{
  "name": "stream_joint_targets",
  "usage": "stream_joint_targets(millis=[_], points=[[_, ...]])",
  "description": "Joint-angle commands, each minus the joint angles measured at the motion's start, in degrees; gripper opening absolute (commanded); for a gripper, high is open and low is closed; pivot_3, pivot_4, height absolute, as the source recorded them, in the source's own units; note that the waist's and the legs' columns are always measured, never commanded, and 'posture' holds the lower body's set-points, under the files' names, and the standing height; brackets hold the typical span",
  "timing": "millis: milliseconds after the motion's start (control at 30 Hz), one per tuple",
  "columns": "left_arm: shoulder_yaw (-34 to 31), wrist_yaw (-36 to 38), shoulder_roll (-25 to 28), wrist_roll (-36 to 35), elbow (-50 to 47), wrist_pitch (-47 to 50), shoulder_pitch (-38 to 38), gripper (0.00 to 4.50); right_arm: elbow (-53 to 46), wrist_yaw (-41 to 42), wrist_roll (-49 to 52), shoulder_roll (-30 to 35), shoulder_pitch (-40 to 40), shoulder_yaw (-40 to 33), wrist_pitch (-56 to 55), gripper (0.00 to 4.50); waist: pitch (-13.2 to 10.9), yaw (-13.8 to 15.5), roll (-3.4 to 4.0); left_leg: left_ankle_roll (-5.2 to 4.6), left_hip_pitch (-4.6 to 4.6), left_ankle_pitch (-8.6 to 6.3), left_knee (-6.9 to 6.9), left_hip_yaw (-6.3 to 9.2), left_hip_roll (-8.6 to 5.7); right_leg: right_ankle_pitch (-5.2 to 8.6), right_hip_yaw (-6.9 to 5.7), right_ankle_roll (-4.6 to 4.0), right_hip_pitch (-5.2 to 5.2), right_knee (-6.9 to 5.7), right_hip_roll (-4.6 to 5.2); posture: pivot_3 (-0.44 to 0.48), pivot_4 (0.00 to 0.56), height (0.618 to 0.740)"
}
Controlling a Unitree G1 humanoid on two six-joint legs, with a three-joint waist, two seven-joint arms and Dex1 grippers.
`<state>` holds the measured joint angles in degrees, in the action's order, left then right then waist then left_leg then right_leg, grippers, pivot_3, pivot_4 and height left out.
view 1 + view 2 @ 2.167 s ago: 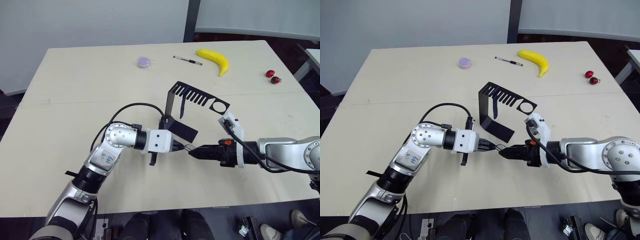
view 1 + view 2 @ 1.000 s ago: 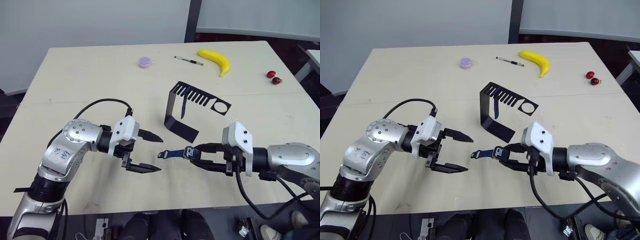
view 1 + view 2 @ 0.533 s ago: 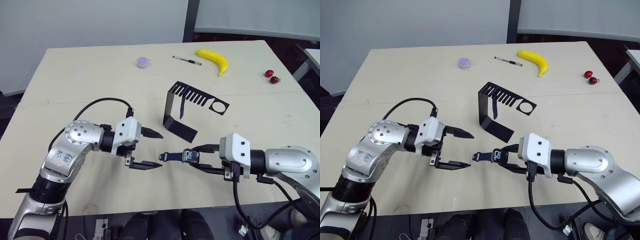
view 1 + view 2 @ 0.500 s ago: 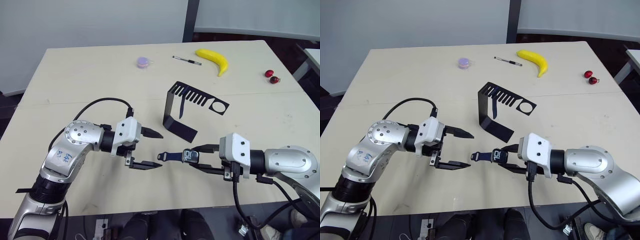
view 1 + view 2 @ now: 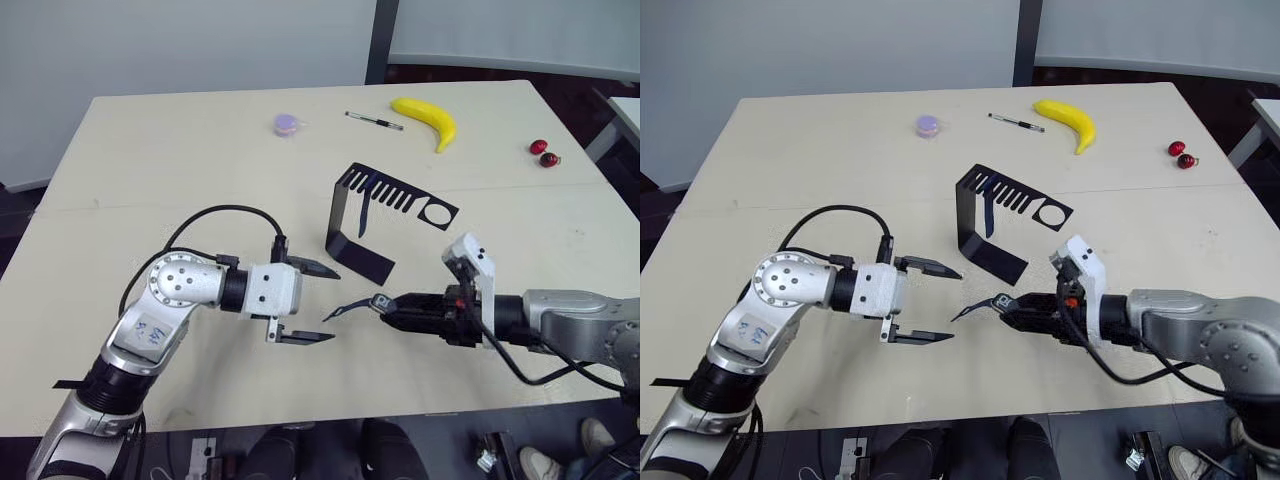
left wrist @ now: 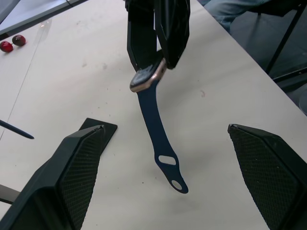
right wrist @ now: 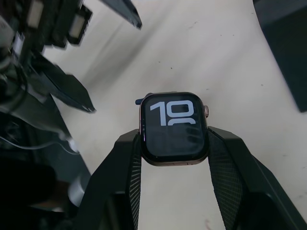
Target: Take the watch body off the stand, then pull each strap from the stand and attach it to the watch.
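your right gripper (image 7: 173, 143) pinching the watch body (image 7: 173, 128) at centre frame, one strap (image 6: 158, 132) dangling from it, your left gripper (image 5: 318, 302) spread wide beside it, the stand (image 5: 372, 218) just above

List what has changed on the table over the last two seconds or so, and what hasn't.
The left gripper let go, opened and backed away. The right gripper kept the watch body, now with one strap attached, and has turned so the strap hangs free toward the left gripper. The stand with the other strap, the banana, pen and cherries have not moved.
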<state>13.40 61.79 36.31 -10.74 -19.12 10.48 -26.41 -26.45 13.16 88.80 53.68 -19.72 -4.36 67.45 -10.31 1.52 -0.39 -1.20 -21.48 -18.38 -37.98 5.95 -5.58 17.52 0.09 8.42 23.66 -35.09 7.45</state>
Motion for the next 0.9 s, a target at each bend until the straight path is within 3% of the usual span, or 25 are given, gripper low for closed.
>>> stream_joint_targets(millis=[33,67,167,200,567,667,833,900], points=[[1.0,-3.1,-2.3,1.6,0.2,-0.5,-0.7,4.43,1.2,-9.7,13.8,1.5,-1.8,1.8,-1.9,1.49,0.0,0.0,0.00,0.00,0.00,0.00,-0.02,-0.01,-0.01,0.00,0.00,0.00,-0.01,0.00,0.00,0.000,0.150,0.740],[1.2,-3.4,-3.3,0.9,0.1,0.2,-0.6,4.43,1.8,-11.9,16.1,1.9,-2.2,2.5,-2.5,1.49,0.0,0.0,0.00,0.00,0.00,0.00,-0.03,-0.01,-0.01,0.00,-0.01,0.00,-0.02,0.00,0.00,0.000,0.150,0.740],[2.1,-4.7,-5.4,1.3,0.8,2.0,-0.8,3.58,2.8,-16.5,21.3,2.9,-3.4,4.6,-4.3,1.49,0.0,0.1,0.00,-0.01,0.00,0.00,-0.05,-0.01,-0.02,0.00,-0.02,0.01,-0.03,-0.01,0.00,0.000,0.150,0.740],[2.6,-5.4,-5.8,2.6,1.5,2.1,-1.2,3.50,3.0,-17.4,22.3,3.2,-3.7,5.1,-4.7,1.49,0.0,0.0,0.00,-0.01,0.00,0.00,-0.05,-0.01,-0.02,0.00,-0.02,0.01,-0.02,-0.01,0.00,0.000,0.150,0.740],[2.9,-6.4,-6.6,3.4,2.5,2.0,-1.8,3.50,2.3,-19.4,24.2,4.3,-4.1,6.9,-6.2,1.49,0.0,0.0,0.00,-0.01,0.00,-0.01,-0.04,-0.01,0.02,0.00,-0.02,0.00,-0.01,-0.02,-0.03,0.000,0.150,0.740],[2.8,-6.4,-6.7,3.2,2.4,1.9,-1.6,2.59,2.1,-19.2,24.2,4.5,-4.1,7.1,-6.3,1.49,0.0,0.0,0.00,-0.01,0.00,0.00,-0.04,-0.01,0.02,0.00,-0.02,0.00,-0.01,-0.02,-0.03,0.000,0.150,0.740],[3.2,-6.5,-7.1,3.3,2.4,2.0,-1.8,0.25,2.0,-18.9,24.2,4.4,-4.2,7.1,-6.5,1.49,0.0,0.0,0.00,-0.01,0.00,-0.01,-0.04,-0.01,0.02,0.00,-0.02,0.00,-0.01,-0.01,-0.02,0.000,0.150,0.740],[3.6,-6.8,-7.6,3.5,2.5,2.1,-2.0,0.08,1.9,-18.7,24.2,4.5,-4.1,7.1,-6.5,1.49,0.0,0.0,0.00,-0.01,0.00,0.00,-0.04,-0.01,0.02,0.00,-0.02,0.00,-0.01,-0.01,-0.03,0.000,0.150,0.740]])
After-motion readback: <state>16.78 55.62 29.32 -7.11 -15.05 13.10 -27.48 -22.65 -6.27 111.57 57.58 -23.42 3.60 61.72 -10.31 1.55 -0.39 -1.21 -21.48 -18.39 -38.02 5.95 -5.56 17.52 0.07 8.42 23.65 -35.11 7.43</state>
